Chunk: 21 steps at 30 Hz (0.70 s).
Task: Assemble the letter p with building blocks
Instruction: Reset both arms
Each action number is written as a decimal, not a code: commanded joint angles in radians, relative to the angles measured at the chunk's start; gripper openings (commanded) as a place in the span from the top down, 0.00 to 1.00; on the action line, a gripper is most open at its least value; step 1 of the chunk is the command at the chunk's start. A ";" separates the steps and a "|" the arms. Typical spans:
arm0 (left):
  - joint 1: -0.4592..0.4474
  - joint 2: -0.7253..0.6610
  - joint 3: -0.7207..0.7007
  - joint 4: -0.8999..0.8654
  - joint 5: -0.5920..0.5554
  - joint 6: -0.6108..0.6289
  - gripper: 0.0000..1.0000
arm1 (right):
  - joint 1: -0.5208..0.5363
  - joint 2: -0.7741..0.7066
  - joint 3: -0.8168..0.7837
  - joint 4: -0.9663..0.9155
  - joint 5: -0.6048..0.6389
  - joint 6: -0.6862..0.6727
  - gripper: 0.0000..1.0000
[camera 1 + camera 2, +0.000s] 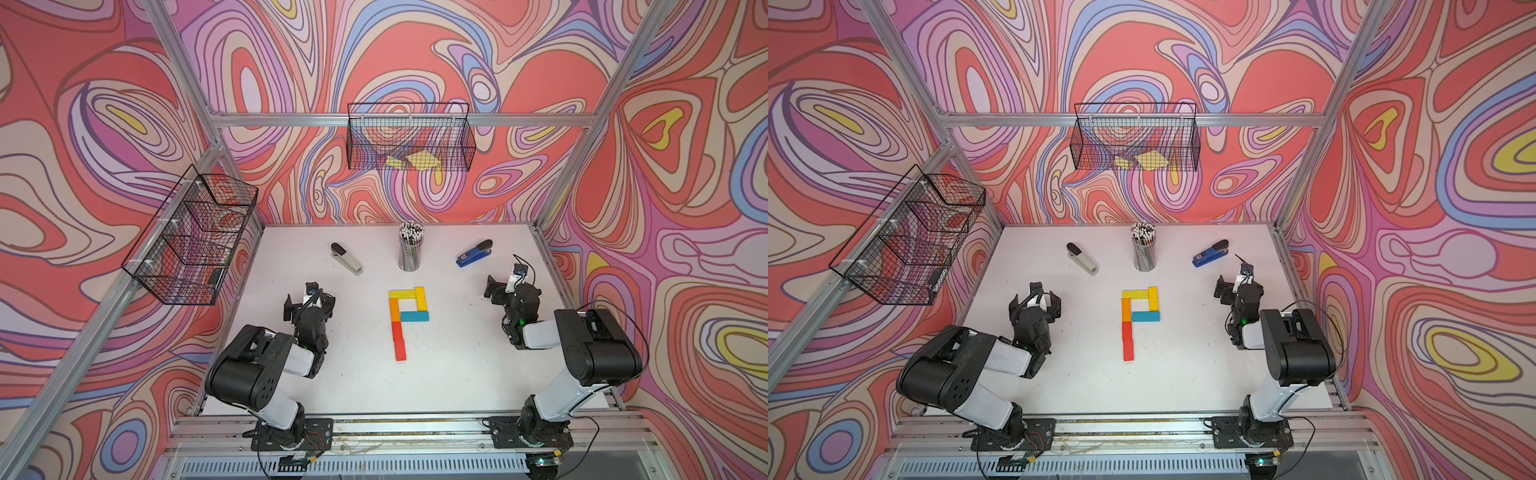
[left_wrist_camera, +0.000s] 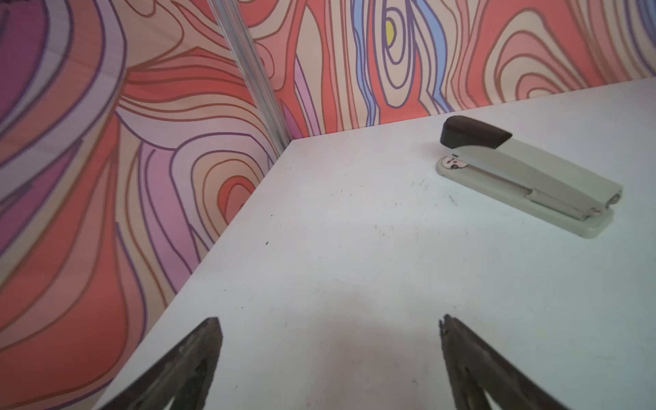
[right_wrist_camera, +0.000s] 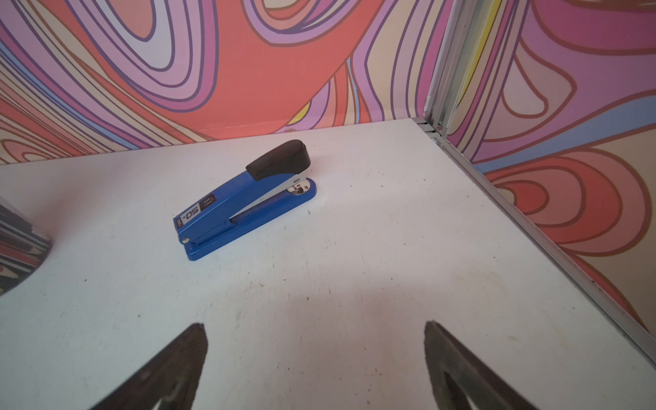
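In both top views the building blocks lie flat mid-table as the letter p. Its loop is a yellow bar across the top, a second yellow bar down the right side and a teal bar below. The stem is an orange bar above two red bars. My left gripper hovers left of it, open and empty. On the right, apart from the letter, my right gripper is open over bare table.
A grey stapler, a cup of pencils and a blue stapler stand along the back of the white table. Wire baskets hang on the back wall and left wall.
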 commanded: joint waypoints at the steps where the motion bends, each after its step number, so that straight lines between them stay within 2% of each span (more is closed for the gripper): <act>1: 0.103 0.023 0.052 -0.047 0.232 -0.108 0.01 | 0.009 0.013 0.013 0.017 0.011 -0.010 0.02; 3: 0.070 -0.033 0.058 -0.157 0.185 -0.115 0.01 | 0.010 0.013 0.013 0.016 0.013 -0.011 0.02; 5: 0.070 0.029 0.044 -0.023 0.178 -0.088 0.01 | 0.011 0.013 0.014 0.015 0.014 -0.011 0.02; 7: 0.077 -0.023 0.099 -0.217 0.182 -0.120 0.01 | 0.010 0.013 0.014 0.015 0.015 -0.011 0.02; 8: 0.081 -0.011 0.120 -0.238 0.175 -0.124 0.01 | 0.011 0.013 0.014 0.015 0.015 -0.012 0.02; 9: 0.081 0.012 0.114 -0.186 0.171 -0.109 0.01 | 0.011 0.013 0.014 0.015 0.015 -0.011 0.02; 12: 0.081 -0.011 0.115 -0.229 0.181 -0.118 0.01 | 0.011 0.014 0.015 0.014 0.015 -0.011 0.02; 14: 0.080 0.009 0.108 -0.178 0.178 -0.108 0.01 | 0.011 0.014 0.015 0.014 0.016 -0.011 0.02; 21: 0.080 0.000 0.113 -0.206 0.181 -0.112 0.01 | 0.011 0.016 0.018 0.010 0.017 -0.011 0.02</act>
